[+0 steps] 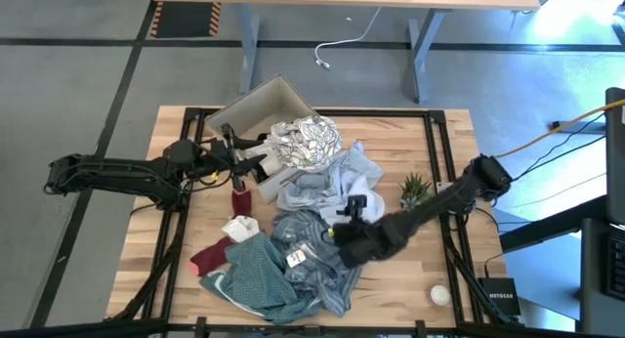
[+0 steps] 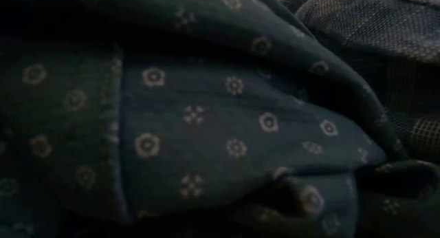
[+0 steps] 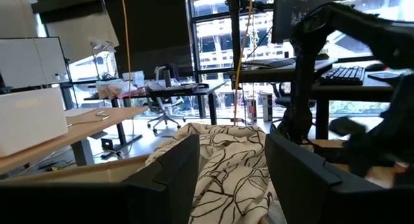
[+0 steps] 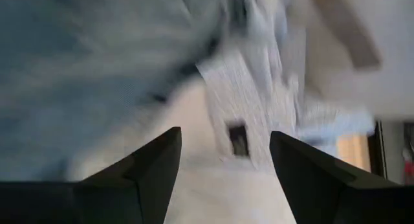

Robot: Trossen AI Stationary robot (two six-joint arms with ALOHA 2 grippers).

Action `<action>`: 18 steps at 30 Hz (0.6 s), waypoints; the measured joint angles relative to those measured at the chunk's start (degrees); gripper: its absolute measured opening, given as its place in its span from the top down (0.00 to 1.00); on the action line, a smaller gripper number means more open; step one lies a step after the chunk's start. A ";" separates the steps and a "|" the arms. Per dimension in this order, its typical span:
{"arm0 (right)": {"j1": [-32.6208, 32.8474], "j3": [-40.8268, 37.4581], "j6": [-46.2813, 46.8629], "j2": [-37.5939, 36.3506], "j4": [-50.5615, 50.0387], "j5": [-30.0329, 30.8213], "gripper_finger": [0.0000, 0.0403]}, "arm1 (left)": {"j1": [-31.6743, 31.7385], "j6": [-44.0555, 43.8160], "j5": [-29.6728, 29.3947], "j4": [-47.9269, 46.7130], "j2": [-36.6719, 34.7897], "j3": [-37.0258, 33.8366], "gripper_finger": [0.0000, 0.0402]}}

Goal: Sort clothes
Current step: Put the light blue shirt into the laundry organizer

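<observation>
A heap of clothes lies on the wooden table: a white patterned garment (image 1: 305, 141) partly over the cardboard box (image 1: 244, 108), a light blue one (image 1: 332, 182), a grey one (image 1: 312, 245), a teal-green one (image 1: 256, 274), dark red socks (image 1: 210, 255) and a small white piece (image 1: 239, 228). My left gripper (image 1: 256, 162) is open beside the box, its fingers level and facing the white patterned garment (image 3: 226, 166). My right gripper (image 1: 337, 235) is open, pointing down over the light blue cloth. Teal-green flowered cloth (image 2: 206, 128) fills the low view.
A small green plant (image 1: 415, 189) stands at the table's right, beside my right arm. A white ball (image 1: 440, 295) lies near the front right corner. Another dark red piece (image 1: 240, 196) lies just in front of my left gripper. Bare wood shows at the table's right and far left.
</observation>
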 joint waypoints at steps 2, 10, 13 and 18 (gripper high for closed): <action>-2.53 -3.20 1.36 -0.03 0.19 -0.32 0.37 | 0.00 0.82 0.00 0.01 0.00 0.00 0.57; -11.67 -13.41 1.53 -0.40 15.02 -12.03 0.37 | 0.00 1.86 0.00 0.03 0.00 0.00 0.57; -14.39 -17.14 2.97 -0.42 15.04 -10.73 0.37 | 0.00 1.16 0.02 0.01 0.00 0.00 0.57; -19.26 -24.08 4.30 -0.88 21.57 -12.56 0.37 | 0.00 0.69 0.00 0.03 0.00 0.00 0.57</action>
